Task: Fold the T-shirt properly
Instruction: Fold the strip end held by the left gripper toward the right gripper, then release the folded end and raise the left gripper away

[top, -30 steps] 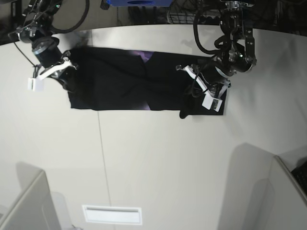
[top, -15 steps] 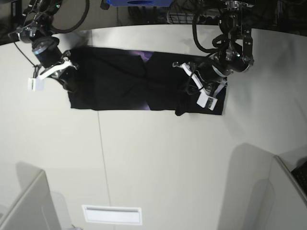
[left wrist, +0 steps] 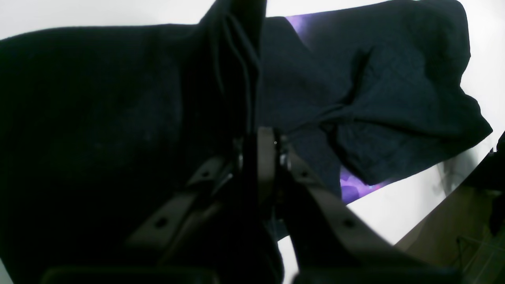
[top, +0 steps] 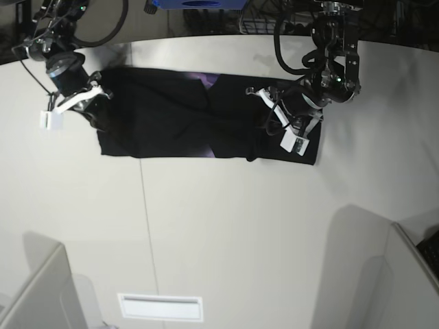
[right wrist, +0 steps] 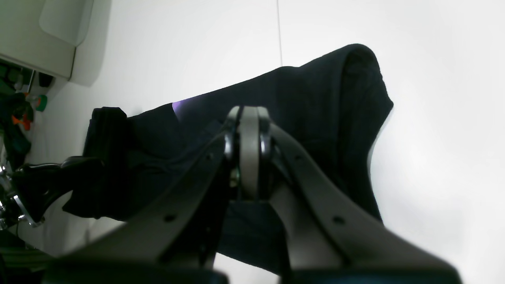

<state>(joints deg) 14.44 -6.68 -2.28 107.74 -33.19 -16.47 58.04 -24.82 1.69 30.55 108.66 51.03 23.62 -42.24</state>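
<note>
In the left wrist view, the left gripper [left wrist: 258,142] is pinched closed on a raised ridge of the T-shirt [left wrist: 98,118], cloth spreading ahead. In the right wrist view, the right gripper [right wrist: 247,130] is clamped on its end. From base, its long axis runs between both grippers.

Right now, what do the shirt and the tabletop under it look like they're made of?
The T-shirt looks like soft matte black knit cloth: it creases and bunches where the left gripper pinches it, with purple print showing. The table looks like a smooth, hard off-white laminate with a thin seam; the exact material is unclear.
</note>
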